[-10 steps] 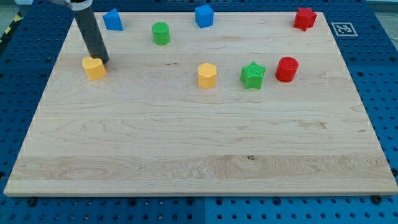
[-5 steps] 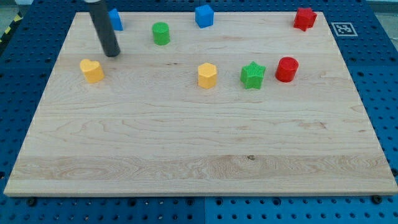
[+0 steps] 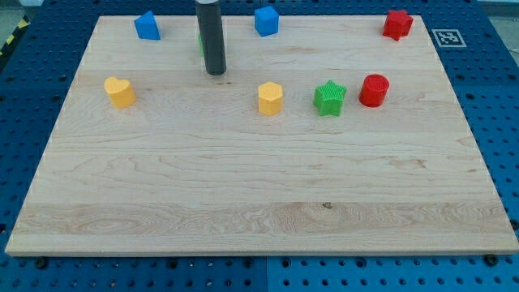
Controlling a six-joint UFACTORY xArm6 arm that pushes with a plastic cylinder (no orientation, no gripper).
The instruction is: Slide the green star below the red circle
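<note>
Green star (image 3: 330, 98) sits on the wooden board (image 3: 243, 186), well off to the view's right of my tip (image 3: 216, 73) and a little lower. The red circle (image 3: 374, 90) stands just beside the star on its far side from me, the two nearly level and apart by a narrow gap; the star is not below it.

I carry no gripper, only a dark rod (image 3: 212, 36), so there is nothing to open or close and I hold nothing. My tip rests on bare wood, touching no block that I can see.

Yellow block (image 3: 270, 98), roughly hexagonal, lies between my tip and the star, to the view's right of me and slightly lower. A green block (image 3: 201, 45) is mostly hidden behind the rod, just above my tip; its shape cannot be made out. Yellow heart (image 3: 119, 92) is well to the view's left of my tip. Blue block (image 3: 147, 26) sits up and left near the board's top edge; blue cube (image 3: 266, 21) up and right. Red star (image 3: 397, 24) is far to the right at the top corner.
</note>
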